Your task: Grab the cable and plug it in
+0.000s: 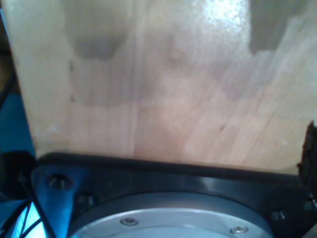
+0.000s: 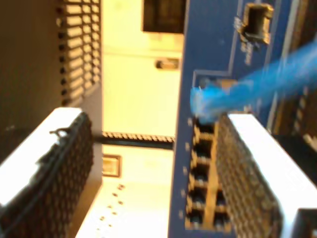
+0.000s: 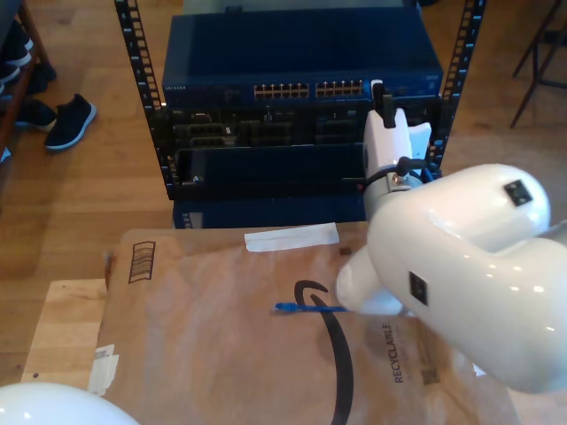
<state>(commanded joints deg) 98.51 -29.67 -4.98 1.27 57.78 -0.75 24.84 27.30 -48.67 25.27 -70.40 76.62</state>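
A big white arm [image 3: 461, 266] takes up the lower right of the exterior view and reaches toward a dark equipment rack [image 3: 177, 133] at the top centre, where a blue network switch [image 3: 301, 62] sits with its rows of ports facing forward. Brown packing paper [image 3: 204, 354] covers the surface across the lower half of that view, a rounded white piece of another arm [image 3: 44, 409] shows at the lower left edge, and dark shoes [image 3: 69, 119] stand on the wood floor at the upper left. The first wrist view looks onto a pale wooden board [image 1: 163, 84] above a black plate [image 1: 163, 176] and a silver flange [image 1: 173, 218]; the first gripper is released. The second gripper [image 2: 151, 119] is up at the front of the rack, its jaws spread wide and clamping nothing, the ribbed black pads [image 2: 69, 168] well apart. The cable [image 2: 267, 79] crosses blurred just above one finger, its plug [image 2: 205, 101] touching the switch face at the top of a port column; whether it is seated cannot be told. In the exterior view a blue cable end lies on the paper at lower centre, running under the arm. A white tape strip [image 3: 292, 237] lies near the paper's far edge
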